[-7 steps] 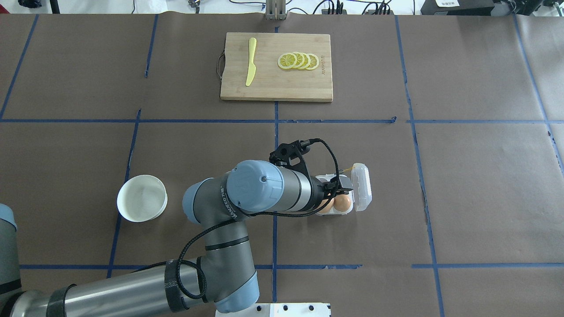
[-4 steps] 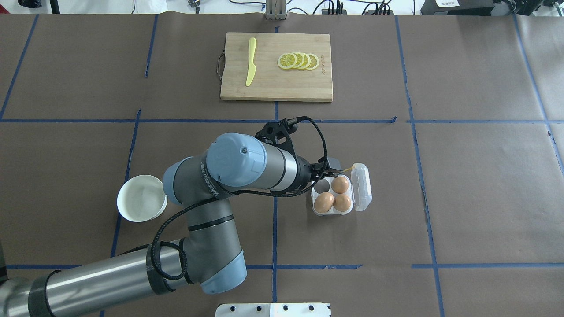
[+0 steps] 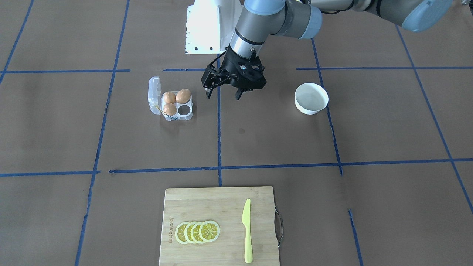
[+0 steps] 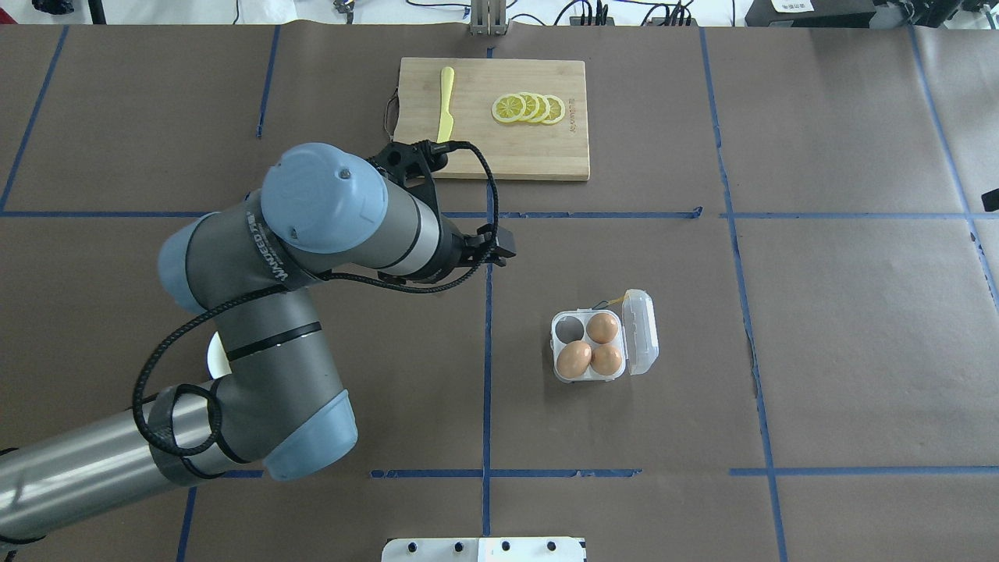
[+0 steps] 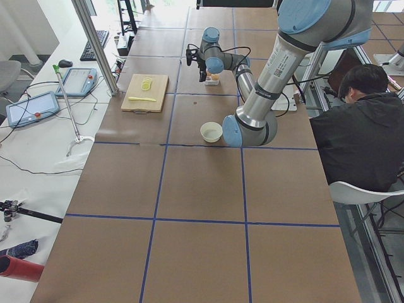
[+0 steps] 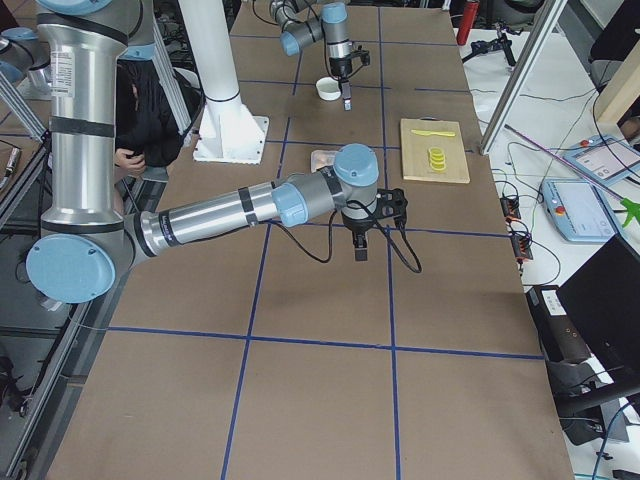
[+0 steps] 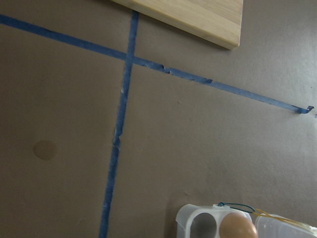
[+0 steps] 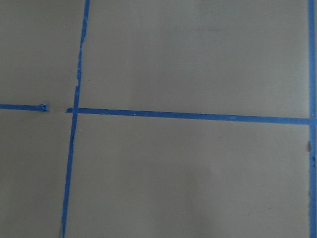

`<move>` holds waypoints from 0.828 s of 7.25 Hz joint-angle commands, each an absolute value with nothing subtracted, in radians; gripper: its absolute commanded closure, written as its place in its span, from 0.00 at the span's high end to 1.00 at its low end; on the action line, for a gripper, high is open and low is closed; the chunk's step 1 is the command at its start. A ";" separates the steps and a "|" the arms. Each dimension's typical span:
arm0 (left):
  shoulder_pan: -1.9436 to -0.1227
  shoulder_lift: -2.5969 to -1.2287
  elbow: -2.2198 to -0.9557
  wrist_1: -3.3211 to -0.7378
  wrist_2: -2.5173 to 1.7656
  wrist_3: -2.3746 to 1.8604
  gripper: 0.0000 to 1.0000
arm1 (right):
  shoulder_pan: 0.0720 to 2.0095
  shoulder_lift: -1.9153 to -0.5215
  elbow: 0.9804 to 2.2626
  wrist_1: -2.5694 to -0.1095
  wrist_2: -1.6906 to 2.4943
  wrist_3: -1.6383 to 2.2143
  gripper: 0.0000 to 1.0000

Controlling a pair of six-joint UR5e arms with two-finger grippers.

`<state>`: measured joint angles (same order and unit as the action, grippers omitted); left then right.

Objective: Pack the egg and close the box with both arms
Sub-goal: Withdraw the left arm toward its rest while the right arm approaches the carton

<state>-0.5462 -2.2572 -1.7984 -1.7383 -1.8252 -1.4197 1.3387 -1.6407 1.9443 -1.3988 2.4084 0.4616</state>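
The clear box point(image 4: 560, 373) point(image 3: 188, 116) lies open right of the table's middle, its lid point(image 4: 641, 332) folded out to the right and a yellow cord point(image 4: 616, 299) at its far edge. Three eggs fill its cups: one point(image 4: 602, 328) at the far right, two point(image 4: 574, 359) point(image 4: 607, 359) in the near row. The far-left cup point(image 4: 570, 329) is empty. My left gripper point(image 4: 490, 254) point(image 3: 223, 94) hangs open and empty above the table, left of the box and farther back. The right gripper point(image 6: 360, 248) shows clearly only in the exterior right view, empty; whether it is open cannot be told.
A wooden cutting board point(image 4: 546, 152) at the far middle carries lemon slices point(image 4: 528, 108) and a yellow knife point(image 4: 445, 109). A white bowl point(image 3: 311, 98) stands at the left, mostly behind my left arm in the overhead view. A person point(image 5: 363, 126) sits beside the table.
My left gripper has drawn back from over the box, up and to the far left. The box and its three eggs are now uncovered.
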 commanded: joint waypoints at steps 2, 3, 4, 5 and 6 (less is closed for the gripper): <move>-0.693 -2.131 -1.954 -1.609 -1.825 -1.220 0.99 | 1.029 -1.654 1.939 -0.986 2.178 1.017 1.00; -0.707 -2.052 -1.997 -1.609 -1.825 -1.147 0.99 | 0.937 -1.652 1.944 -0.926 2.099 1.132 1.00; -0.768 -2.004 -2.012 -1.609 -1.825 -1.046 1.00 | 0.858 -1.649 1.950 -0.902 2.036 1.225 0.87; -0.817 -1.962 -2.013 -1.611 -1.827 -0.943 0.99 | 0.820 -1.644 1.957 -0.902 2.025 1.262 0.47; -0.837 -1.947 -2.013 -1.611 -1.827 -0.890 1.00 | 0.771 -1.641 1.959 -0.902 1.999 1.267 0.23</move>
<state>-0.7992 -1.9798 -2.0087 -1.6104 -1.8264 -0.9759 0.8331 -1.6455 1.9545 -0.9090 2.0333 1.2340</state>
